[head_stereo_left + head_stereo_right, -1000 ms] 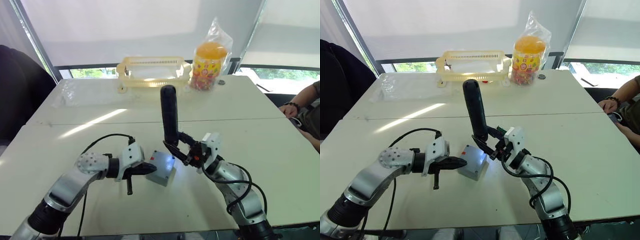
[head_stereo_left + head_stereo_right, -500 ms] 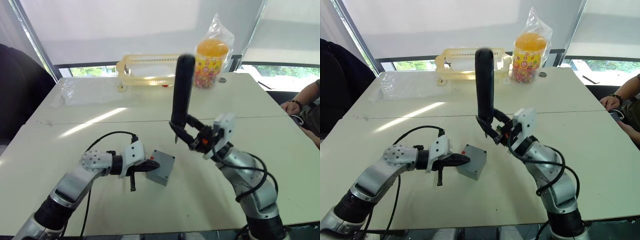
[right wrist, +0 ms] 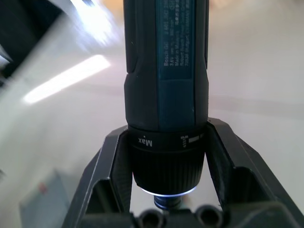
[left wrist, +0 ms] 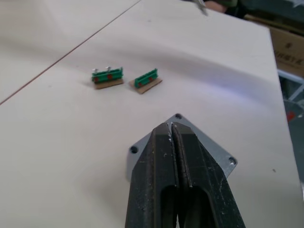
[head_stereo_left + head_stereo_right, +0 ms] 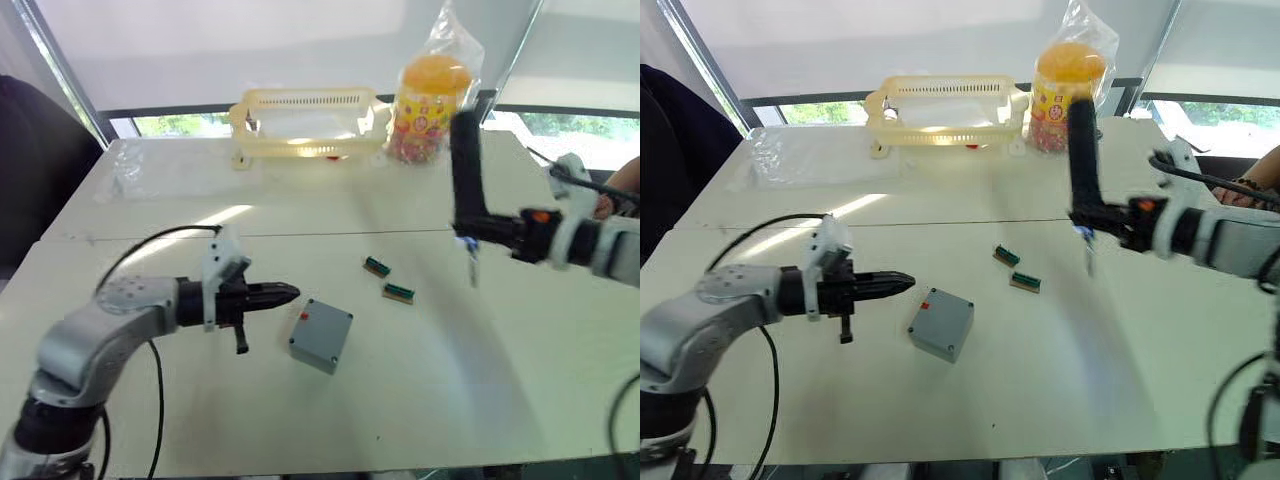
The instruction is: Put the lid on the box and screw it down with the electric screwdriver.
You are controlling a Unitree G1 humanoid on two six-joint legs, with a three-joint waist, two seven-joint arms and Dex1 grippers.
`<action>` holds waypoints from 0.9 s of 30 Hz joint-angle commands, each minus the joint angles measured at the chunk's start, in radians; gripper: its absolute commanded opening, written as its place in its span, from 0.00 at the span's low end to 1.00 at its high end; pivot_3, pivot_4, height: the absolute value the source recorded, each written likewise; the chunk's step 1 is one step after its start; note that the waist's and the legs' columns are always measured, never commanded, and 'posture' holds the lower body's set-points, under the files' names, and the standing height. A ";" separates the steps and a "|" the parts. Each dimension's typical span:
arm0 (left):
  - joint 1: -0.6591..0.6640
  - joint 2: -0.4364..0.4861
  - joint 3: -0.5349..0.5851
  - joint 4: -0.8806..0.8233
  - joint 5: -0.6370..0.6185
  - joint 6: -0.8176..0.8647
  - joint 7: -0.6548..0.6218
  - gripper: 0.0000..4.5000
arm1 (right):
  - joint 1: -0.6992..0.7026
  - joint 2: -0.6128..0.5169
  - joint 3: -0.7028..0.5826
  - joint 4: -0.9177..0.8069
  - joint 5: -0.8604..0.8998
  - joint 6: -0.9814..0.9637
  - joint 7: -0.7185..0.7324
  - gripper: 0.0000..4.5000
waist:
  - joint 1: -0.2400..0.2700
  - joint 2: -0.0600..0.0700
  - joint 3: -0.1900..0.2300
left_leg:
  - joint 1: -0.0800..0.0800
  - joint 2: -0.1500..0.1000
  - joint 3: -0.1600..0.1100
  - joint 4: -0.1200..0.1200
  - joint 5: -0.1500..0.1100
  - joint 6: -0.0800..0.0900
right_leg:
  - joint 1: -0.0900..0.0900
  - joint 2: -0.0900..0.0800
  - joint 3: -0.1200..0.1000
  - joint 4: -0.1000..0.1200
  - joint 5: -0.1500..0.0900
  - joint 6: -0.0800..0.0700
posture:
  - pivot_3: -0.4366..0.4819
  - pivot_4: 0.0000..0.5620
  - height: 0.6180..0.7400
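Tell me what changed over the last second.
The right gripper, shut on the electric screwdriver, lifted it off the box and swung it out to the robot's right. The left gripper, shut, backed off the box's side. The box, lid on, and the two green blocks stayed put.

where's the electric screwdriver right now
In the head views, the electric screwdriver is on the robot's right, held upright above the table in the right gripper. It is well clear of the box, to the right of the two small green blocks.

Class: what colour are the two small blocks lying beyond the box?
Green on brown bases; the blocks show best in the left wrist view.
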 commanded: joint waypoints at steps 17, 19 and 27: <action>0.315 0.029 0.056 -0.209 -0.050 0.001 0.155 0.00 | -0.182 -0.041 0.561 0.391 -0.536 -0.128 0.452 0.91 | -0.003 0.009 0.007 | 0.001 0.001 0.006 0.013 0.004 -0.008 | 0.002 0.002 0.005 0.002 0.004 -0.007 | 0.48 0.27 1.00; 0.335 0.057 0.034 -0.210 -0.040 -0.005 0.128 0.00 | -0.184 -0.031 0.554 0.406 -0.594 -0.203 0.452 0.99 | -0.003 0.009 0.007 | 0.001 0.001 0.006 0.014 0.004 -0.008 | 0.003 0.002 0.005 0.002 0.004 -0.006 | 0.48 0.27 1.00; 0.394 0.102 -0.033 -0.149 -0.002 -0.063 0.048 0.00 | -0.015 0.090 0.224 0.038 -0.474 -0.494 0.530 0.99 | -0.004 0.009 0.007 | 0.001 0.002 0.007 0.014 0.004 -0.008 | 0.002 0.003 0.006 0.003 0.007 -0.001 | 0.48 0.27 1.00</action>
